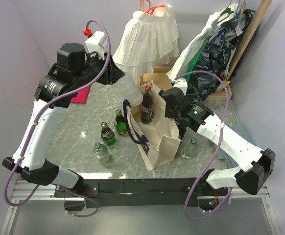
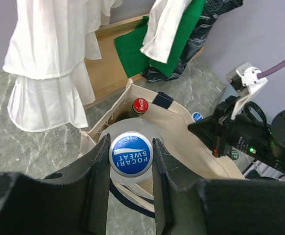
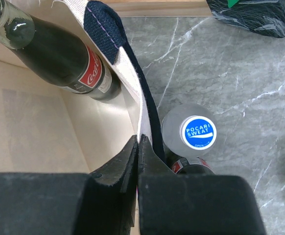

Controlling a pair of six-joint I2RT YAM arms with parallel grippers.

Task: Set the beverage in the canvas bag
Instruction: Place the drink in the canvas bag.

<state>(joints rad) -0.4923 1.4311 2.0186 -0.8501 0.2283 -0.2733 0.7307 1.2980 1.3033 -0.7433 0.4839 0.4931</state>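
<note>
Left tool [image 2: 130,159] clamps Pocari bottle [image 2: 130,152] over canvas bag [image 2: 201,147] — right tool [image 3: 138,147] pinches its rim.

Cream canvas bag [image 1: 160,151], navy handles [image 3: 103,23]

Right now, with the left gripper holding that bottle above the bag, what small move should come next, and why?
Probably ease the left gripper right and down a little, tipping the bottle upright. It grips the clear bottle over the mouth of the bag, which the right gripper pinches at the rim. A cola bottle is already inside, so aim beside it.
</note>
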